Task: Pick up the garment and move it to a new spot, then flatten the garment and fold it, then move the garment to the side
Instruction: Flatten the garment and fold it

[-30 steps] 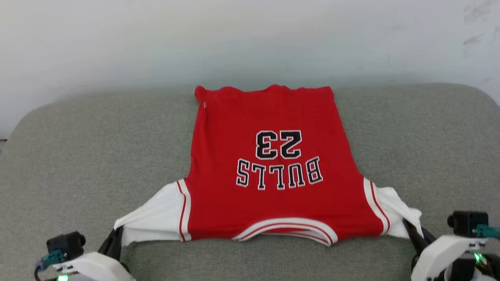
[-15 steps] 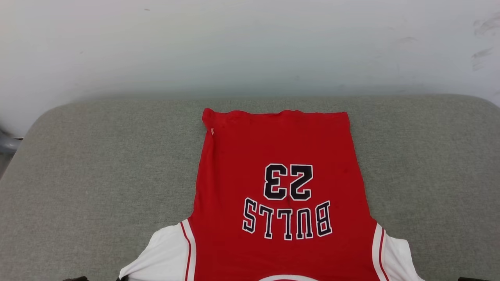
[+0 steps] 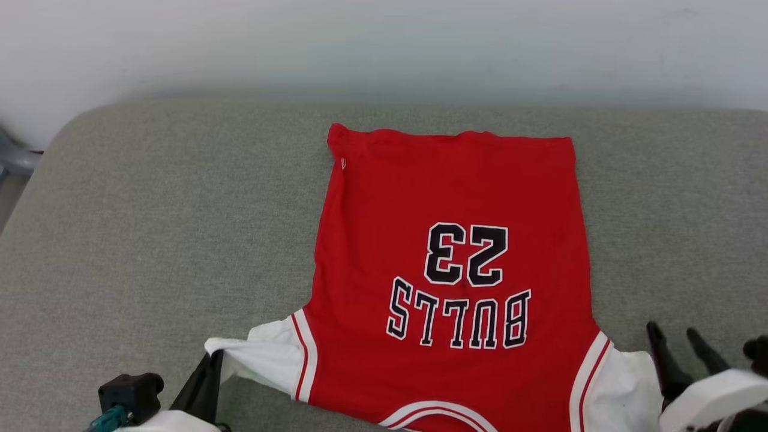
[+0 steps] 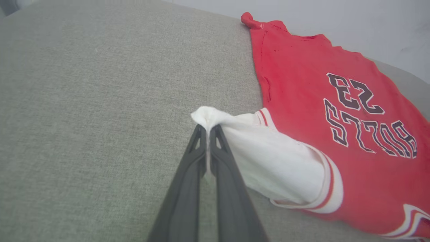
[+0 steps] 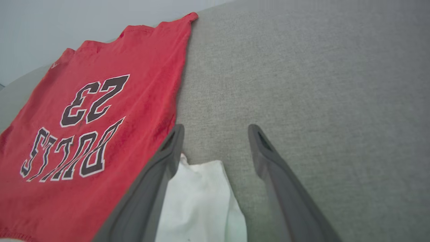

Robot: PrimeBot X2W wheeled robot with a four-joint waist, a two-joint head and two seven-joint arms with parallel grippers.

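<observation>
At four o'clock of the garment (image 3: 450, 210), our right gripper (image 5: 216, 131) now stands wide. A second ago it pinched the white right sleeve (image 5: 198, 201), which lies loose on the grey cushion (image 3: 150, 210) beside one finger. Left gripper (image 4: 209, 129), at seven o'clock, is clamped narrow on the left sleeve (image 4: 268, 158) tip, lifting it into a small peak. We judge the placing half released: left side pending, flattening next. Garment lies print up mid-cushion, hem toward twelve, collar toward six, "BULLS 23" upside down to us. Red body mostly smooth; hem corner at eleven rolled over; striped trim at sleeves and neck.
</observation>
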